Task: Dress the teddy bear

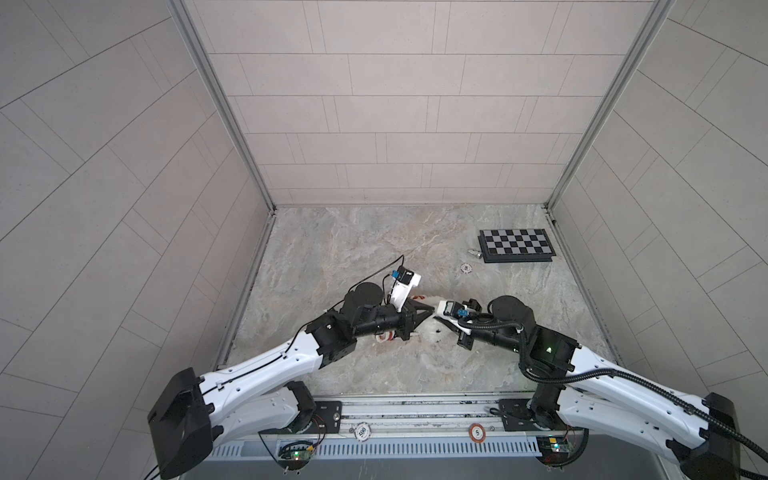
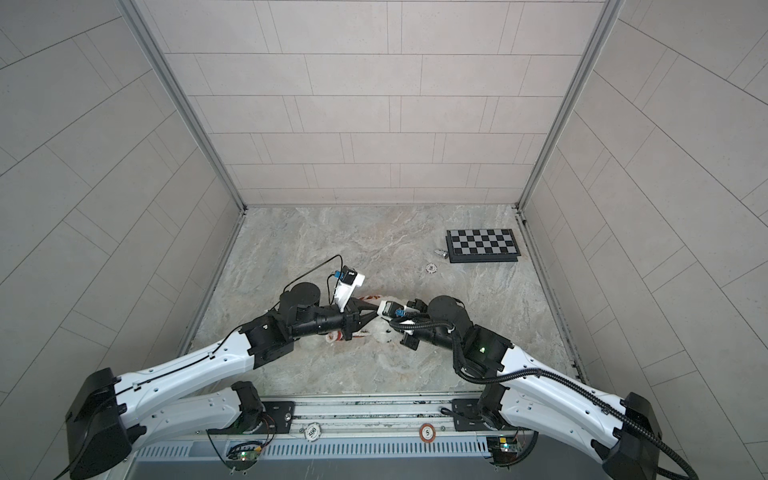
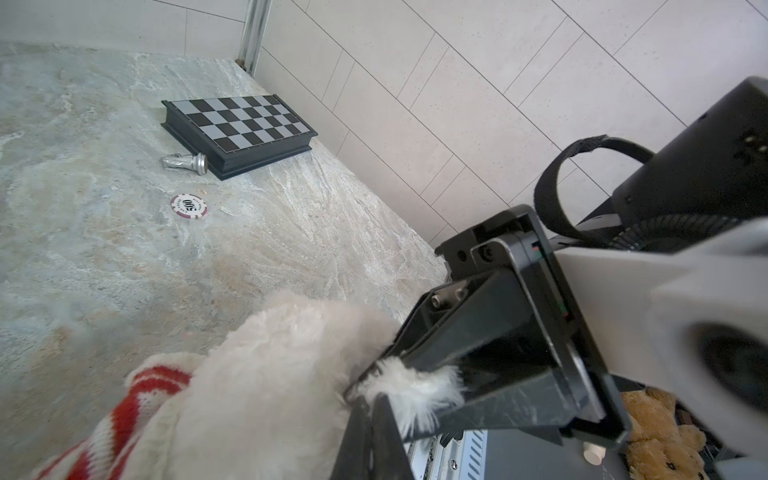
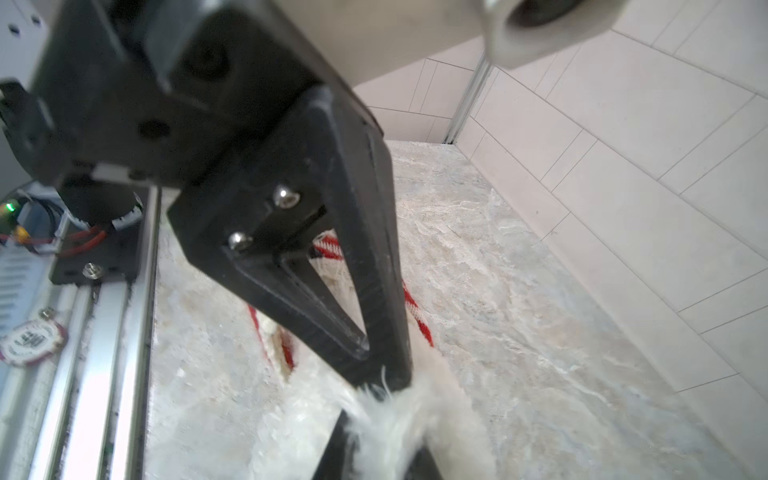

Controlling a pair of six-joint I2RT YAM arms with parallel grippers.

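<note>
Left gripper [image 4: 382, 382] is pinching fur on the teddy bear [image 3: 270, 374], jaws together; right gripper [image 4: 380, 451]: pinching its fur too. Likely handling soft, light, floppy; take a limb.

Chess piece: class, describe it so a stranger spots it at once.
Find the chessboard, far right on the table. Beside its left end lies the chess piece, silver, on its side; the nearby chip is flat and round.

Marble tabletop [image 3: 104, 249]: chessboard [image 3: 245, 120], chip [image 3: 189, 206], teddy bear [image 3: 282, 374]
</note>
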